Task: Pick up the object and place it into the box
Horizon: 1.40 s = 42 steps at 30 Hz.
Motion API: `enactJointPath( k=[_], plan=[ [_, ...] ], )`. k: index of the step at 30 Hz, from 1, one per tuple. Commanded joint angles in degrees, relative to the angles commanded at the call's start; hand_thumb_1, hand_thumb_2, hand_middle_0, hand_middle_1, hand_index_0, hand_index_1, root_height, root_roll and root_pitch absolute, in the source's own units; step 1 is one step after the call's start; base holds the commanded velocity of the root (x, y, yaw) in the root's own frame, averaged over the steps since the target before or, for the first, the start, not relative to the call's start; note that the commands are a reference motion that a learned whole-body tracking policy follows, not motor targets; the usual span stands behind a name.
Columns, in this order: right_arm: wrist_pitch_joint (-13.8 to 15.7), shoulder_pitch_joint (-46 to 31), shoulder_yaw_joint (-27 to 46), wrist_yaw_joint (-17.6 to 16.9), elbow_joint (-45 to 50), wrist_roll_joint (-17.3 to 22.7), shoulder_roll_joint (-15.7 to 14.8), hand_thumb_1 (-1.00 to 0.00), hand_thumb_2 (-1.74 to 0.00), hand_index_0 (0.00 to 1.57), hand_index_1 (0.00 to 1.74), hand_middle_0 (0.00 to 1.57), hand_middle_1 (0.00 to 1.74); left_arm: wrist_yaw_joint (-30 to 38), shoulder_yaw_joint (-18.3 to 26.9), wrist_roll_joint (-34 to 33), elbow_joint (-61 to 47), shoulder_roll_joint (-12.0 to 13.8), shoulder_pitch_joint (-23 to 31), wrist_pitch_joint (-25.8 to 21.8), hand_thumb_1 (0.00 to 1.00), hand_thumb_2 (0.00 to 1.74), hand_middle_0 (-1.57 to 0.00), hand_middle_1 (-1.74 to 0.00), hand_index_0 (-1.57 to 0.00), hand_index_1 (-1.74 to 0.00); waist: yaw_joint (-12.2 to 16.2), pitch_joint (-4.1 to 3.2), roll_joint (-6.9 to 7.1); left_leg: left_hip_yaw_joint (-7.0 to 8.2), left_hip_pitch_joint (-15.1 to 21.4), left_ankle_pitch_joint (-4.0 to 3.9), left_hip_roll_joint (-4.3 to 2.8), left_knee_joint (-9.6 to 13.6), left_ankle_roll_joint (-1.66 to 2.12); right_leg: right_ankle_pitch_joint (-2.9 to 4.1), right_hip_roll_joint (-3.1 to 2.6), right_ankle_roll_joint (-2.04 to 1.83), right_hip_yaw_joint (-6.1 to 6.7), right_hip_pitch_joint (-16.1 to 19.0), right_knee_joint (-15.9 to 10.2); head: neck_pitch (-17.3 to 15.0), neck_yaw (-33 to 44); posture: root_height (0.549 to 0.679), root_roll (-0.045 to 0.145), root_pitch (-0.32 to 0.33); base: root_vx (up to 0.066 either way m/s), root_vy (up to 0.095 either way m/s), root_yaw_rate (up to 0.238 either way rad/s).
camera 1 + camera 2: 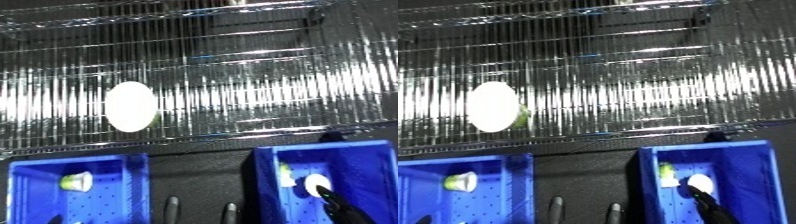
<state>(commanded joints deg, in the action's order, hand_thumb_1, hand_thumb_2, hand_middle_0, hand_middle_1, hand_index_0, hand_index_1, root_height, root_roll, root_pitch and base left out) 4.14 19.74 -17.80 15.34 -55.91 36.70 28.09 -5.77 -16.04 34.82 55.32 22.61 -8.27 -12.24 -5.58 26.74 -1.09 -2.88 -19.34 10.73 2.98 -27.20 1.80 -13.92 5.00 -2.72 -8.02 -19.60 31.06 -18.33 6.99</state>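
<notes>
A large white oval object (131,106) with a green edge lies on the wire shelf (266,75) at the left. Below the shelf stand two blue bins. The left bin (35,170) holds a small white and green object (78,181). In the right bin (373,165) lie a small green and white piece (286,176) and a white round object (314,185). My right hand (336,205) comes up from the lower edge into the right bin, with black fingers curled against that white round object. My left hand just shows its dark tip at the lower edge, in the left bin.
The wire shelf fills the upper half of the view and glares brightly. A dark gap (200,175) separates the two bins, with two grey upright pieces (171,207) at its lower end.
</notes>
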Motion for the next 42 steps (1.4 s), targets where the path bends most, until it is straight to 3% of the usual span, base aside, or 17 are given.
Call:
enactJointPath(
  k=[5, 8, 15, 21, 26, 29, 33, 37, 42],
  plan=[
    [0.53, -0.37, -0.5, -0.92, -0.61, 0.44, -0.52, 0.0, 0.0, 0.0, 0.0, 0.0, 0.0, 0.06, -0.23, 0.37, -1.32, 0.58, 0.11, -0.76, 0.0, 0.0, 0.0, 0.0, 0.0, 0.0, -0.83, 0.38, 0.22, -0.57, -0.66, 0.09, 0.06, -0.8, -0.19, 0.13, 0.13, -0.1, -0.47, -0.08, 0.12, 0.72, 2.13, 0.659, 0.06, 0.038, 0.005, -0.016, 0.102],
    [1.21, -0.44, -0.85, -1.28, -1.3, 0.96, -0.97, 0.0, 0.0, 0.0, 0.0, 0.0, 0.0, -0.04, -0.22, 0.79, -2.77, 0.99, 0.04, -1.87, 0.0, 0.0, 0.0, 0.0, 0.0, 0.0, -1.51, 0.67, 0.36, -0.88, -1.1, 0.34, 0.14, -1.38, -0.34, 0.1, 0.32, -0.16, -0.9, -0.17, 0.34, 2.34, 7.55, 0.659, 0.058, 0.038, -0.004, -0.026, 0.104],
    [2.87, -1.3, -1.63, -1.93, -2.16, 3.05, -2.31, 0.0, 0.0, 0.0, 0.0, 0.0, 0.0, 0.34, 0.11, 1.64, -9.83, 3.21, 0.33, -8.15, 0.0, 0.0, 0.0, 0.0, 0.0, 0.0, -3.43, 1.38, 1.12, -1.72, -1.93, 0.9, 0.24, -2.21, -0.49, -0.37, 0.85, -0.11, -2.24, -0.08, 1.26, 2.59, 9.21, 0.658, 0.051, 0.037, -0.004, -0.048, 0.109],
    [4.22, -2.95, -1.84, -2.64, -1.82, 4.85, -2.85, 0.0, 0.0, 0.0, 0.0, 0.0, 0.0, 2.37, 0.55, 2.57, -20.96, 6.06, 1.91, -13.47, 0.0, 0.0, 0.0, 0.0, 0.0, 0.0, -4.89, 1.92, 1.55, -2.27, -2.39, 1.17, 0.34, -2.53, -0.48, -0.57, 1.45, -0.06, -3.32, 0.0, 1.85, 2.32, 7.72, 0.658, 0.05, 0.035, -0.002, -0.037, 0.091],
    [4.24, -2.97, -1.79, -2.64, -1.82, 4.88, -2.86, 0.0, 0.0, 0.0, 0.0, 0.0, 0.0, 2.77, 0.62, 2.37, -22.17, 6.24, 2.5, -13.65, 0.0, 0.0, 0.0, 0.0, 0.0, 0.0, -4.95, 1.95, 1.55, -2.28, -2.4, 1.18, 0.34, -2.54, -0.48, -0.58, 1.46, -0.06, -3.34, 0.01, 1.86, 2.31, 7.66, 0.658, 0.05, 0.035, 0.0, -0.001, 0.002],
    [4.97, -3.83, -1.14, -2.25, -2.83, 6.79, -2.89, 0.0, 0.0, 0.0, 0.0, 0.0, 0.0, 2.96, 1.95, 0.92, -31.15, 8.67, 2.31, -17.41, 0.0, 0.0, 0.0, 0.0, 0.0, 0.0, -6.2, 2.2, 1.81, -3.01, -2.6, 1.16, 0.59, -2.39, -0.29, -0.65, 2.02, 0.0, -4.31, 0.29, 2.03, 1.18, 1.59, 0.658, 0.051, 0.035, 0.013, -0.076, 0.221],
    [5.57, -4.59, -0.34, -1.59, -4.05, 9.2, -3.04, 0.0, 0.0, 0.0, 0.0, 0.0, 0.0, 2.63, 4.44, -0.68, -43.39, 11.52, 2.14, -20.79, 0.0, 0.0, 0.0, 0.0, 0.0, 0.0, -7.67, 2.49, 2.38, -3.93, -2.77, 1.24, 0.93, -2.25, -0.12, -0.78, 2.59, 0.14, -5.48, 0.68, 2.23, 1.18, 1.59, 0.659, 0.051, 0.035, 0.022, -0.079, 0.185],
    [5.56, -4.52, -0.25, -1.57, -4.08, 9.19, -3.04, 0.0, 0.0, 0.0, 0.0, 0.0, 0.0, 3.2, 4.83, -1.05, -45.36, 11.7, 3.1, -20.07, 0.0, 0.0, 0.0, 0.0, 0.0, 0.0, -7.73, 2.57, 2.38, -3.92, -2.79, 1.24, 0.93, -2.27, -0.12, -0.78, 2.59, 0.14, -5.48, 0.67, 2.24, 1.18, 1.59, 0.658, 0.051, 0.035, -0.001, 0.0, -0.001],
    [4.38, -4.16, -2.65, -0.34, -5.02, 9.03, -4.04, 0.0, 0.0, 0.0, 0.0, 0.0, 0.0, 5.99, 3.56, -4.54, -46.37, 11.26, -2.06, -17.29, 0.0, 0.0, 0.0, 0.0, 0.0, 0.0, -5.73, 1.3, 4.91, -3.14, -2.83, 2.27, 0.53, -3.94, -0.37, -0.58, 1.7, -0.15, -4.18, 0.53, 3.04, 0.49, 6.13, 0.657, 0.041, 0.024, 0.082, -0.019, -0.21]
  ],
)
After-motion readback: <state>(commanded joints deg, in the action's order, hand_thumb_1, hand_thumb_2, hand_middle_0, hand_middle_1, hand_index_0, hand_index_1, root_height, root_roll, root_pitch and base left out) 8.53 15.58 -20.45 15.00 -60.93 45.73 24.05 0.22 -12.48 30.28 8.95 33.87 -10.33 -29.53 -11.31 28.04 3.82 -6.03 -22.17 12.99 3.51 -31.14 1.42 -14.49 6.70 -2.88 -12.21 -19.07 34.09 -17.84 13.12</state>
